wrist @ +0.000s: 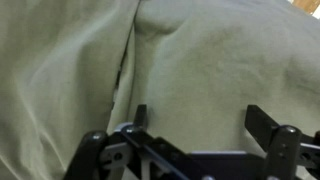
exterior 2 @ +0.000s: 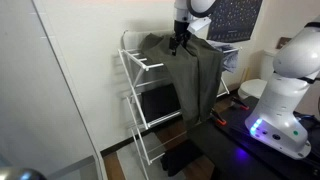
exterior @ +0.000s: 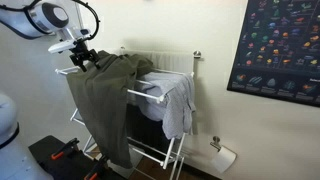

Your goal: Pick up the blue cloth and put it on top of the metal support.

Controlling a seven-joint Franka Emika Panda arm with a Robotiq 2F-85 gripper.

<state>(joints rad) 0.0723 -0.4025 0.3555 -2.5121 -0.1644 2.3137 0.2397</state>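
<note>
The blue cloth [exterior: 178, 105] hangs in folds over the end of the metal support [exterior: 150, 97], a white drying rack also seen in an exterior view [exterior 2: 135, 75]. A larger olive-green garment [exterior: 110, 100] is draped over the rack's other end and shows in an exterior view [exterior 2: 195, 80] too. My gripper [exterior: 80, 58] hovers at the top of the olive garment, far from the blue cloth; it also shows in an exterior view [exterior 2: 176, 42]. In the wrist view the gripper [wrist: 200, 115] is open and empty, with only olive fabric [wrist: 200, 60] beneath it.
A pale towel hangs from a bar on the wall behind the rack. A dark poster [exterior: 280, 45] hangs on the wall. A toilet-roll holder [exterior: 222, 152] sits low on the wall. The robot's white base [exterior 2: 280, 100] stands beside the rack.
</note>
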